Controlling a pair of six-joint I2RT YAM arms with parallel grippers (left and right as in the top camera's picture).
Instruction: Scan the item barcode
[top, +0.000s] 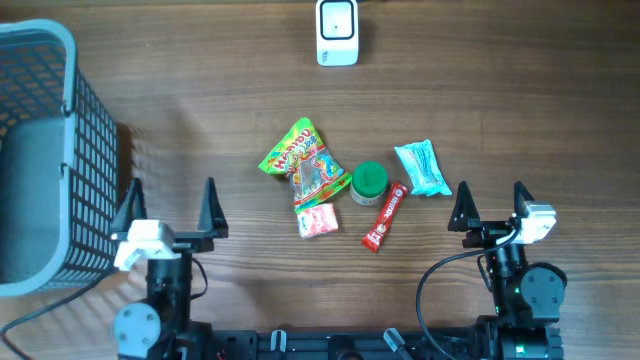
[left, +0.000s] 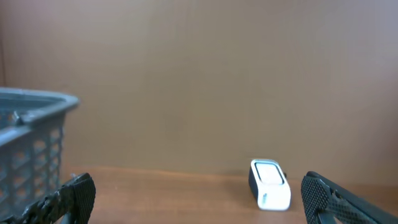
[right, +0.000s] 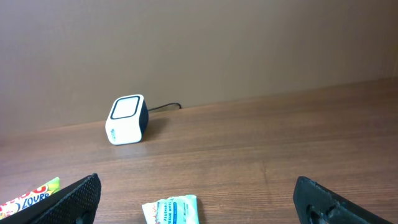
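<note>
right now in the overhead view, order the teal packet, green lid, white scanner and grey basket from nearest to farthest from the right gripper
From the right gripper:
1. teal packet, just to its left
2. green lid, in the middle cluster
3. white scanner, at the table's far edge
4. grey basket, far left

The worktop (top: 200, 90) is brown wood grain; the basket (top: 95, 150) grey-blue, latticed. The scanner (top: 337, 30) is white with a dark-framed face. The sweets bag (top: 300, 160) is green with red and yellow print, the round lid (top: 369, 180) green, the stick packet (top: 385, 215) red, the wrapper (top: 422, 168) turquoise, the sachet (top: 317, 220) pink.
</note>
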